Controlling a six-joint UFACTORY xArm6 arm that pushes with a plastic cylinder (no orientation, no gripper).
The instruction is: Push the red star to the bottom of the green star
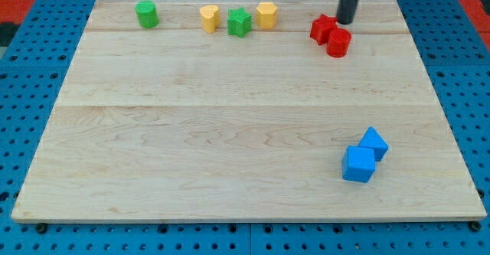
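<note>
The red star (323, 28) lies near the view's top right of the wooden board (245, 109), touching a red cylinder (339, 43) at its lower right. The green star (240, 22) sits at the view's top centre, well to the left of the red star. My tip (346, 21) is down just to the upper right of the red star, close beside it and above the red cylinder.
A yellow block (210, 17) stands left of the green star and another yellow block (266, 14) right of it. A green cylinder (147, 14) is at the top left. A blue cube and a blue triangle touch at the lower right.
</note>
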